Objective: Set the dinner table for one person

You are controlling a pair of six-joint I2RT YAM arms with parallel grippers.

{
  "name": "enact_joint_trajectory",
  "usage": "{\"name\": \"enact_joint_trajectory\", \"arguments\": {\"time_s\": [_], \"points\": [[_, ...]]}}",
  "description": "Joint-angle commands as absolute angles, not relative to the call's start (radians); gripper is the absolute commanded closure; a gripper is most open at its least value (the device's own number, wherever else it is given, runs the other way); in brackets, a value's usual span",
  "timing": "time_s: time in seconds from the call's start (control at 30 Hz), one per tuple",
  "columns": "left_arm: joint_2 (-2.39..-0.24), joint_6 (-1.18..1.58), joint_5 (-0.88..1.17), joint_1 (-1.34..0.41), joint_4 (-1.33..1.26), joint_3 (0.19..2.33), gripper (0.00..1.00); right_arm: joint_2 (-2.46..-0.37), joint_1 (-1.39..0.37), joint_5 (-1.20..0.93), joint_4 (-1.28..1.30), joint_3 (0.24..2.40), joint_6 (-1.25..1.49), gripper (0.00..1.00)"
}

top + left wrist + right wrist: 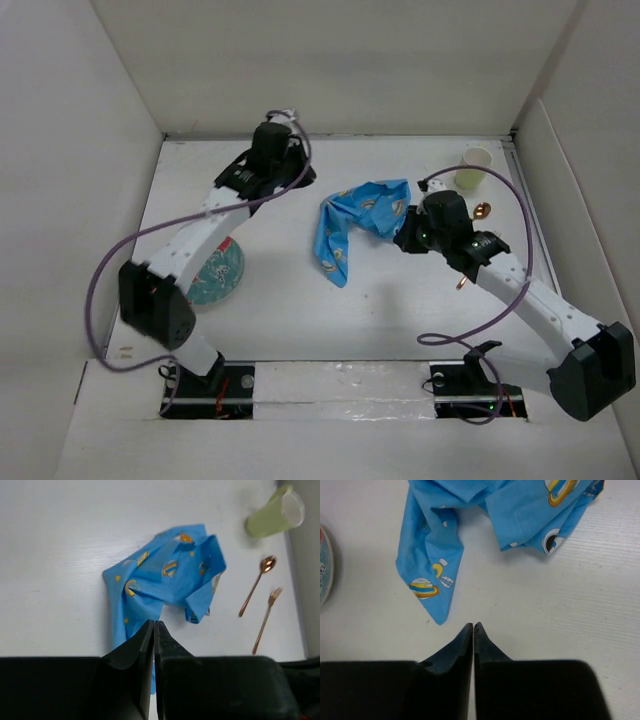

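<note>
Blue cloth, the printed placemat (pixel 362 225), lies crumpled and folded over itself near the middle of the white table (pixel 300 330), which carries everything in view. Both pincers are pressed together and hold nothing. The left pincer (pixel 154 624) hangs to the mat's left, and the right pincer (pixel 473 626) is just beside its right edge.

The risk, as I judge it, lies in spreading the mat. A pinch through two layers would drag the bundle rather than open it. A pull rightward could sweep it into the spoon (pixel 255 587), the fork (pixel 265 617) or the light cup (pixel 275 515), tipping the cup. The plate (pixel 222 272) sits under the left arm, where a low elbow could knock it.
</note>
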State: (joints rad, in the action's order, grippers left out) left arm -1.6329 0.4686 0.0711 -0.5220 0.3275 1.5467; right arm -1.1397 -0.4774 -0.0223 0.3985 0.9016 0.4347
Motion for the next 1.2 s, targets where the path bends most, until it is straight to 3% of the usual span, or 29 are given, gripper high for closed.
{"name": "enact_joint_trajectory", "arguments": {"time_s": [0.0, 0.03, 0.07, 0.1, 0.13, 0.23, 0.3, 0.33, 0.4, 0.43, 0.53, 0.63, 0.83, 1.17], "points": [[-1.41, 0.497, 0.03, -0.543, 0.236, 1.352, 1.0, -1.212, -0.482, 0.038, 0.382, 0.91, 0.437, 0.85], [-1.399, 0.505, 0.032, -0.561, 0.257, 1.31, 1.0, -1.251, -0.482, 0.046, 0.38, 0.913, 0.442, 0.63], [-1.391, 0.517, 0.034, -0.58, 0.285, 1.272, 0.97, -1.265, -0.482, 0.054, 0.37, 0.916, 0.445, 0.53], [-1.372, 0.534, 0.073, -0.604, 0.285, 1.187, 0.92, -1.279, -0.482, 0.066, 0.368, 0.92, 0.449, 0.46], [-1.356, 0.579, 0.095, -0.615, 0.276, 1.137, 0.75, -1.298, -0.482, 0.072, 0.373, 0.943, 0.452, 0.39], [-1.29, 0.655, 0.097, -0.692, 0.206, 0.977, 0.57, -1.322, -0.472, 0.078, 0.373, 1.006, 0.445, 0.32], [-1.295, 0.701, 0.057, -0.742, 0.195, 0.937, 0.51, -1.359, -0.472, 0.093, 0.382, 1.046, 0.437, 0.32], [-1.31, 0.71, 0.037, -0.799, 0.196, 0.936, 0.51, -1.377, -0.472, 0.103, 0.408, 1.096, 0.437, 0.37], [-1.359, 0.735, -0.068, -0.865, 0.207, 0.948, 0.51, -1.454, -0.472, 0.13, 0.443, 1.155, 0.434, 0.57], [-1.374, 0.738, -0.098, -0.897, 0.204, 0.954, 0.51, -1.477, -0.472, 0.143, 0.457, 1.175, 0.431, 0.78], [-1.439, 0.738, -0.192, -0.995, 0.177, 0.976, 0.51, -1.554, -0.472, 0.17, 0.46, 1.232, 0.422, 1.0], [-1.517, 0.7, -0.222, -1.041, 0.152, 1.011, 0.51, -1.565, -0.449, 0.169, 0.477, 1.273, 0.426, 1.0], [-1.666, 0.624, -0.333, -1.051, 0.175, 1.106, 0.52, -1.453, -0.417, 0.098, 0.462, 1.226, 0.414, 0.84], [-1.81, 0.589, -0.344, -1.02, 0.239, 1.195, 0.64, -1.304, -0.36, 0.045, 0.457, 1.121, 0.393, 0.81]]}}
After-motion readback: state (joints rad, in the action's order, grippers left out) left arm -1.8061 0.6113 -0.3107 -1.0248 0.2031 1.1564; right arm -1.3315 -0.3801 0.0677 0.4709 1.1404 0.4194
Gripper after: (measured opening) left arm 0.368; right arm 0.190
